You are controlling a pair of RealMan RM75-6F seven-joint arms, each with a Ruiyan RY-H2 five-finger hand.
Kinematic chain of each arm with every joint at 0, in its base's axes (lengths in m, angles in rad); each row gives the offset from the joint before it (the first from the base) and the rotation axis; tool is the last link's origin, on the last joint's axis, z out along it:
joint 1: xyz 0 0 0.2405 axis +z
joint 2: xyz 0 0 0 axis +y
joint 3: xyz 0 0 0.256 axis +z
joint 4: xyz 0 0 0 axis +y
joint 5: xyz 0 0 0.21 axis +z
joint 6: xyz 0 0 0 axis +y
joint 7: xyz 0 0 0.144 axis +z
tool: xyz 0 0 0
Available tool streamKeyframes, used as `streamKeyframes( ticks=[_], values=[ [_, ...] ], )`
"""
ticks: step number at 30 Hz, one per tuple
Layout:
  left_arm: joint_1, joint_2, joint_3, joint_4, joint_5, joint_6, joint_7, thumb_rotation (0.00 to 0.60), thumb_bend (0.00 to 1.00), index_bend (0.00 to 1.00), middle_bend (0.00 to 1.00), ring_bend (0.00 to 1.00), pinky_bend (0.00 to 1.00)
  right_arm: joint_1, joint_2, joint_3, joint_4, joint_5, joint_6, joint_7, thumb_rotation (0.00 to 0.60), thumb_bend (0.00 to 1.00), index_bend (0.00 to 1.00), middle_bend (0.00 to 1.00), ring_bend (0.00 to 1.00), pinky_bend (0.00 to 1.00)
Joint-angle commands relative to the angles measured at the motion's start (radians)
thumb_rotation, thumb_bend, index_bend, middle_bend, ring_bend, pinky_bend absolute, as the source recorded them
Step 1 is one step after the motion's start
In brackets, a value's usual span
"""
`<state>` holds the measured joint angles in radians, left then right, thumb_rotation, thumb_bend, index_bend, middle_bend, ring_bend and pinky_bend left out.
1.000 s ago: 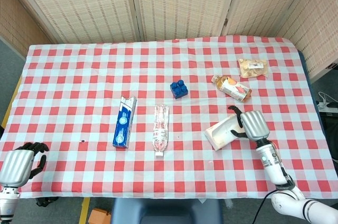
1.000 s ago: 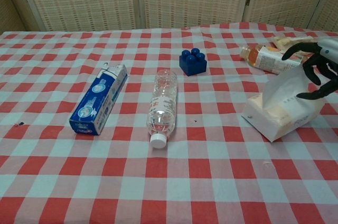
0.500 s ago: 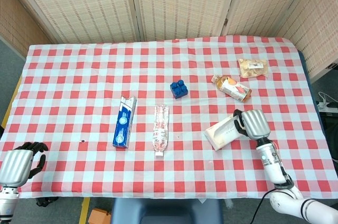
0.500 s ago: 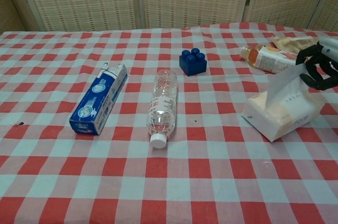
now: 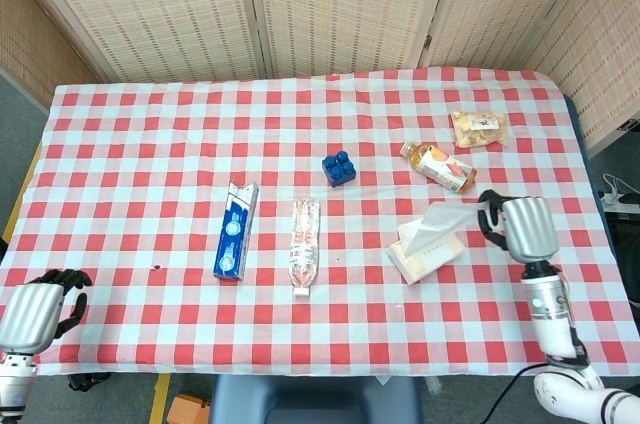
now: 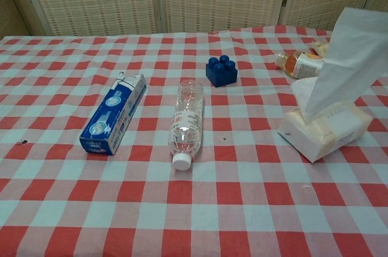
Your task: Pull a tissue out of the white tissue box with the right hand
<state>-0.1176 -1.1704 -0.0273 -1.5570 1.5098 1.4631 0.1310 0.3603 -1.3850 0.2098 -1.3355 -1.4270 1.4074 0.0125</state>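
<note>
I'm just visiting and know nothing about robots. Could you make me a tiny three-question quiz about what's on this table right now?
1. True or false: the tissue is fully clear of the white tissue box.
2. Which hand holds the tissue: A) left hand B) right hand?
3. Fill in: the clear bottle lies between the tissue box and the blue ____.

Key: 1 false, its lower end is at the box top; 2 B; 3 carton.
</note>
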Motion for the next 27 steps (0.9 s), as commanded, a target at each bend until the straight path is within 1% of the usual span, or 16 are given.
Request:
streamKeyframes(
  ticks=[1,3,6,9,13,14,15,16,17,18,19,21,22,23,24,27],
  values=[
    [0.001,0.000,0.000,-0.001,0.000,0.001,0.001,0.600,0.52,0.48,0.49,0.41,0.60,-0.089,0.093,0.014,-0.080,-0.004,0.113,0.030,0.600,0.73,0.74,0.75,0.80,0.97],
    [0.001,-0.001,0.000,-0.002,-0.001,0.000,0.003,0.600,0.52,0.48,0.49,0.41,0.60,-0.129,0.119,0.000,-0.087,0.001,0.146,0.035,0.600,0.73,0.74,0.75,0.80,0.97],
    [0.000,-0.003,0.000,-0.003,-0.003,-0.002,0.009,0.600,0.52,0.48,0.49,0.41,0.60,-0.172,0.135,-0.026,-0.078,0.011,0.162,0.028,0.600,0.73,0.74,0.75,0.80,0.97],
    [-0.003,-0.005,0.002,-0.004,-0.005,-0.009,0.016,0.600,0.52,0.48,0.49,0.41,0.60,-0.193,0.136,-0.050,-0.061,0.023,0.143,0.017,0.600,0.74,0.74,0.75,0.80,0.97],
    [-0.005,-0.006,0.004,-0.006,-0.005,-0.017,0.022,0.600,0.52,0.48,0.49,0.41,0.60,-0.190,0.134,-0.055,-0.048,0.038,0.104,0.020,0.600,0.74,0.74,0.75,0.80,0.97],
    [-0.005,-0.006,0.004,-0.005,-0.005,-0.016,0.023,0.600,0.52,0.48,0.49,0.41,0.60,-0.190,0.133,-0.052,-0.047,0.043,0.100,0.023,0.600,0.74,0.72,0.75,0.80,0.97],
    [-0.005,-0.006,0.004,-0.005,-0.005,-0.015,0.023,0.600,0.52,0.48,0.49,0.41,0.60,-0.190,0.132,-0.051,-0.047,0.045,0.097,0.023,0.600,0.73,0.66,0.75,0.80,0.97],
    [-0.004,-0.006,0.003,-0.005,-0.005,-0.013,0.022,0.600,0.52,0.48,0.49,0.41,0.60,-0.191,0.134,-0.052,-0.047,0.042,0.095,0.025,0.600,0.67,0.58,0.75,0.79,0.97],
    [-0.003,-0.005,0.002,-0.004,-0.005,-0.011,0.020,0.600,0.52,0.48,0.49,0.41,0.60,-0.192,0.136,-0.055,-0.048,0.036,0.096,0.031,0.600,0.61,0.53,0.75,0.79,0.97],
    [-0.003,-0.005,0.002,-0.004,-0.006,-0.010,0.019,0.600,0.52,0.48,0.49,0.41,0.60,-0.195,0.138,-0.056,-0.050,0.032,0.099,0.036,0.600,0.49,0.47,0.75,0.78,0.97],
    [-0.003,-0.004,0.002,-0.004,-0.005,-0.009,0.017,0.600,0.52,0.48,0.49,0.41,0.60,-0.198,0.138,-0.058,-0.051,0.025,0.105,0.039,0.600,0.37,0.42,0.75,0.78,0.97],
    [-0.002,-0.004,0.003,-0.002,-0.002,-0.007,0.015,0.600,0.52,0.48,0.49,0.41,0.60,-0.205,0.136,-0.062,-0.050,0.008,0.126,0.041,0.600,0.22,0.37,0.75,0.78,0.97],
    [-0.002,-0.004,0.004,-0.002,-0.001,-0.007,0.015,0.600,0.52,0.48,0.49,0.41,0.60,-0.209,0.134,-0.063,-0.050,0.002,0.135,0.039,0.600,0.16,0.35,0.75,0.77,0.97],
    [-0.002,-0.004,0.004,-0.002,0.000,-0.007,0.015,0.600,0.53,0.48,0.49,0.41,0.60,-0.213,0.133,-0.066,-0.053,-0.005,0.143,0.036,0.600,0.11,0.33,0.75,0.77,0.97],
    [-0.003,-0.004,0.005,-0.002,0.001,-0.007,0.015,0.600,0.52,0.48,0.49,0.41,0.60,-0.216,0.133,-0.068,-0.056,-0.010,0.148,0.034,0.600,0.09,0.32,0.75,0.77,0.97],
    [-0.003,-0.004,0.006,-0.002,0.003,-0.008,0.018,0.600,0.52,0.48,0.49,0.41,0.60,-0.221,0.133,-0.071,-0.064,-0.019,0.156,0.028,0.600,0.04,0.29,0.75,0.77,0.97]
  ],
)
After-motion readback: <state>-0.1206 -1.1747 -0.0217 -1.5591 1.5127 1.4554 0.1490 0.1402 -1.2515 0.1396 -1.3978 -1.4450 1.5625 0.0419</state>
